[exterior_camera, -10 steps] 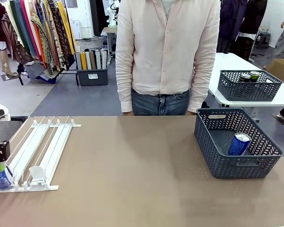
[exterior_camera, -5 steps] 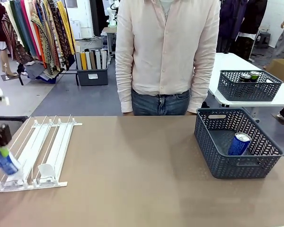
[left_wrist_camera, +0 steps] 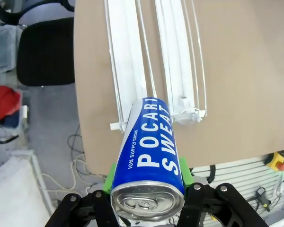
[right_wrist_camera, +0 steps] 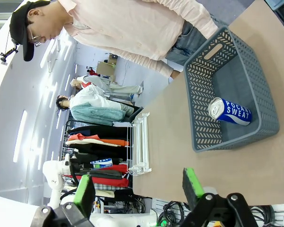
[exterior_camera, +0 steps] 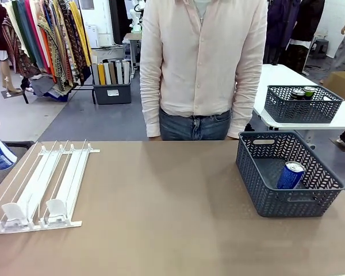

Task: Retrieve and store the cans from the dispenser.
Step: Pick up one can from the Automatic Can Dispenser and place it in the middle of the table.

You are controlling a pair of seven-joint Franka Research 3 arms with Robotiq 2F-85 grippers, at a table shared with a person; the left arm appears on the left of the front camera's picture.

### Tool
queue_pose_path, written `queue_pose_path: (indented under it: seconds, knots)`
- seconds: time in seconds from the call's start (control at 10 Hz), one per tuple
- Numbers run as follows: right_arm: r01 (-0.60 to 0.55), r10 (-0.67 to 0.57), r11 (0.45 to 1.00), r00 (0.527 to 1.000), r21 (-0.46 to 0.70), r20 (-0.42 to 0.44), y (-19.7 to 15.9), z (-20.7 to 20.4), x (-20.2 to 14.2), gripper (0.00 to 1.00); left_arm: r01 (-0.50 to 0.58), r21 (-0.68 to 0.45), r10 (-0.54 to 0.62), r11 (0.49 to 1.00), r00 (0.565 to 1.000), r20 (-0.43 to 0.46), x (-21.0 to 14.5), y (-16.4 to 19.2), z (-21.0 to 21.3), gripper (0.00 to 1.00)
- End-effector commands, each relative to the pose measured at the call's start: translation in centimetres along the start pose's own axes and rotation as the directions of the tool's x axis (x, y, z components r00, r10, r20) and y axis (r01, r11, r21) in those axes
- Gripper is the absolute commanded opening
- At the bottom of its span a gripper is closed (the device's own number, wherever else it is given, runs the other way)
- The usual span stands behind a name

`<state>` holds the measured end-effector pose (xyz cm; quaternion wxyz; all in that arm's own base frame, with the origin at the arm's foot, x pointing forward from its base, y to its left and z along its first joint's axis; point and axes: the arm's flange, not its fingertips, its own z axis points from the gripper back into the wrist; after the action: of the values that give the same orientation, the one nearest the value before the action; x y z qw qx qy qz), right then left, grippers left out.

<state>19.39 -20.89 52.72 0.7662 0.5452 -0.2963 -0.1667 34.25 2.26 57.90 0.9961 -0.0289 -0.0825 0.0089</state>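
We count two blue cans in the working area. The first blue can (left_wrist_camera: 149, 156) sits nearest the left wrist camera, pinched between the green pads (left_wrist_camera: 183, 166) of the left claw (left_wrist_camera: 146, 189), silver top toward the lens. In the front view this can (exterior_camera: 0, 154) appears at the left edge, tilted, held above the worktop (exterior_camera: 161, 218). Below it, we see one dispenser (left_wrist_camera: 154, 61) lying flat on the worktop; the front view shows two white pusher blocks (exterior_camera: 56, 208) at the near end of the dispenser (exterior_camera: 43, 184), with its lanes bare.

The right claw (right_wrist_camera: 139, 189) stands spread, nothing between its fingers. Beyond it, the right wrist view shows the second blue can (right_wrist_camera: 229, 111) standing upright inside one grey basket (right_wrist_camera: 270, 118), lettering legible; the front view shows that can (exterior_camera: 290, 175) without readable lettering. At the far side stands one person (exterior_camera: 204, 63). The front view adds a second basket (exterior_camera: 302, 106) on a farther white table (exterior_camera: 276, 80).
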Motion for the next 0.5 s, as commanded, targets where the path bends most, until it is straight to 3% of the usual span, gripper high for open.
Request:
queue_pose_path:
  seconds: [0.0, 0.1, 0.2, 0.4]
  knots:
    - [-0.025, 0.025, 0.999, 1.000, 0.031, 0.014, 0.3, 0.0, 0.3, 1.00, 0.016, -0.031, -0.018, 0.999, 0.998, -0.054, -0.6, 2.0, 0.4, 0.00]
    - [-0.025, 0.025, 0.999, 1.000, 0.031, 0.014, 0.3, 0.0, 0.3, 1.00, -0.048, -0.032, 0.046, 0.998, 0.998, -0.053, -0.2, 3.8, -0.4, 0.00]
    - [-0.025, 0.025, 0.999, 1.000, 0.031, 0.014, 0.3, 0.0, 0.3, 1.00, 0.001, -0.008, -0.001, 1.000, 1.000, -0.017, -0.4, 0.6, 0.1, 0.00]
    - [-0.025, 0.025, 0.999, 1.000, 0.031, 0.014, 0.3, 0.0, 0.3, 1.00, 0.001, -0.008, -0.001, 1.000, 1.000, -0.017, -0.4, 0.6, 0.1, 0.00]
